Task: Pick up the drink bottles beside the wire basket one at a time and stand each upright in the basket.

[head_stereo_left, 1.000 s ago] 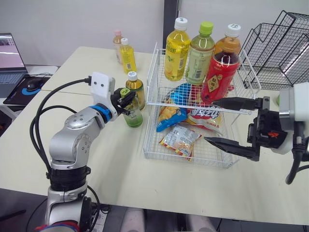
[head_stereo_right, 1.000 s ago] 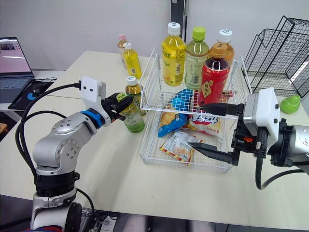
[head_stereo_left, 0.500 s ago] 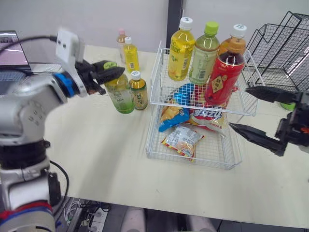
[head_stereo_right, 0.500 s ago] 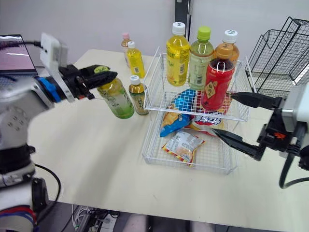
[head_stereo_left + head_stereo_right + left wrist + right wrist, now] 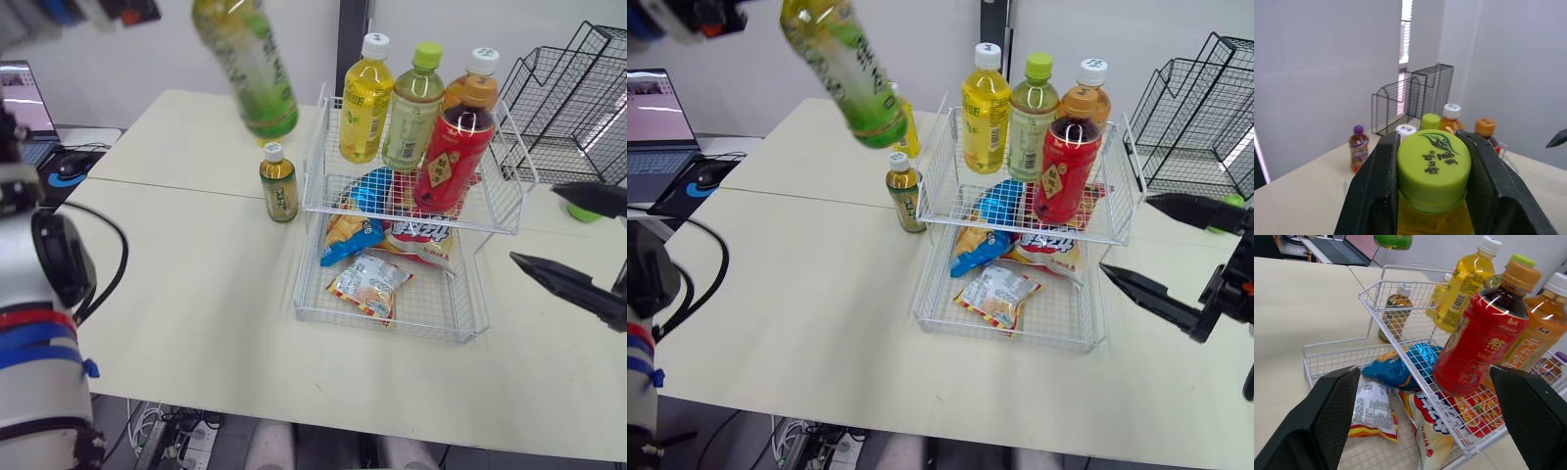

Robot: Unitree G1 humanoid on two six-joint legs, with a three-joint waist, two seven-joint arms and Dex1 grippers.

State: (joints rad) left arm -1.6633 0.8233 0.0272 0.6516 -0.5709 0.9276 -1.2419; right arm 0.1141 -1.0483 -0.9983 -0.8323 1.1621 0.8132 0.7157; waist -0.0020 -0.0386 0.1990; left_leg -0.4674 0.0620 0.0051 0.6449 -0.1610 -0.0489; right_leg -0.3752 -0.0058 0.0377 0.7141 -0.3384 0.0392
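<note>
Holding green btl (image 5: 250, 67), left pincer (image 5: 1433, 147) now raised much higher.

Pale cream table (image 5: 196, 294); I see a seam line crossing its left half. Plain light-grey wall (image 5: 147, 59) behind, split by a dark vertical post (image 5: 350, 39). Black wire rack (image 5: 578, 98) stands at the table's far right. Far left: open laptop (image 5: 651, 127), mouse (image 5: 71, 164) on a dark pad (image 5: 29, 191). In the left wrist view I note a bright window strip (image 5: 1406, 29). Cables (image 5: 171, 436) lie below the near edge.
</note>
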